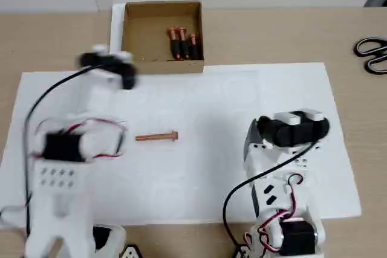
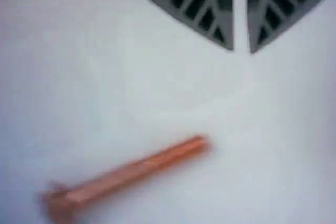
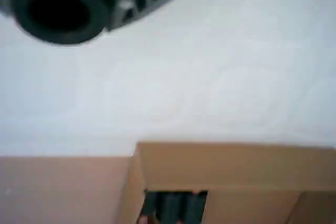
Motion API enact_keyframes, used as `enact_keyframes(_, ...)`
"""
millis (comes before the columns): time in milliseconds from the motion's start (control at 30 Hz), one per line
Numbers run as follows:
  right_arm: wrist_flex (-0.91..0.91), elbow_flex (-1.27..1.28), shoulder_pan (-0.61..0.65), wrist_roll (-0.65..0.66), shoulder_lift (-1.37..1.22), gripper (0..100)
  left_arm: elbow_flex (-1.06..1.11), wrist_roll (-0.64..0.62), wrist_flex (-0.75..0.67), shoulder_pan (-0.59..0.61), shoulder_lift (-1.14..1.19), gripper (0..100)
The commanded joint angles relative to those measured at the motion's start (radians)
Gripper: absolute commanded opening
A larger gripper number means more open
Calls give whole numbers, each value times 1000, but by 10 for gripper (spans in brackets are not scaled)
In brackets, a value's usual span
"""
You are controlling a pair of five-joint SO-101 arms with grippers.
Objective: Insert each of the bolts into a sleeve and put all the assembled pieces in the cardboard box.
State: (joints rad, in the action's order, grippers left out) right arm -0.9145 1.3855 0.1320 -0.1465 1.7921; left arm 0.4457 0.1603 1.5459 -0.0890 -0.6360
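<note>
Copper-coloured metal, the bolt (image 1: 156, 137) lies flat on the white sheet (image 1: 211, 167) left of centre, between the two arms, with its head toward the right. It looks small, stiff and light. Being round and smooth, it would likely roll or skid if nudged from one side. The sound hold is across the shank close to the head, which leaves the plain end free to enter a sleeve.

The left pincer (image 2: 241, 45) hangs over the sheet near the plain end of the bolt, well short of the cardboard box (image 1: 162, 64). Its tips are all but together, with a thin slit between them and nothing held, so it would have to spread before taking the bolt. The right pincer (image 3: 105, 9) is clamped on a black sleeve (image 3: 58, 11). The sleeve is a thick-walled tube, probably rubbery and easy to grip, and its bore shows open. The box, at the sheet's far edge, already holds a few assembled pieces (image 1: 183, 43).
</note>
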Motion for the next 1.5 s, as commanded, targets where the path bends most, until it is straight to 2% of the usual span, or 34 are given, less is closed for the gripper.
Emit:
enact_keyframes(0, 82, 28, -12, 9, 22, 5, -131, 26, 69, -157, 121, 7)
enact_keyframes(200, 354, 152, -4, 11, 24, 5, -137, 130, 152, -204, 313, 7)
enact_keyframes(433, 521, 299, 2, 11, 21, 5, -139, 324, 149, -201, 402, 7)
enact_keyframes(567, 547, 296, 97, 15, 21, 5, -157, 334, 91, -199, 417, 7)
enact_keyframes(667, 526, 296, 199, 77, 21, 5, -162, 336, 44, -199, 411, 7)
enact_keyframes(767, 522, 296, 263, 150, 21, 5, -196, 344, 69, -201, 419, 7)
enact_keyframes(867, 522, 296, 282, 210, 21, 5, -222, 466, 123, -207, 414, 7)
enact_keyframes(967, 522, 296, 278, 247, 21, 5, -252, 575, 164, -198, 414, 7)
enact_keyframes(1200, 522, 296, 254, 299, 21, 5, -317, 704, 166, -114, 419, 7)
enact_keyframes(1467, 527, 298, 21, 295, 21, 5, -318, 717, 123, -77, 420, 7)
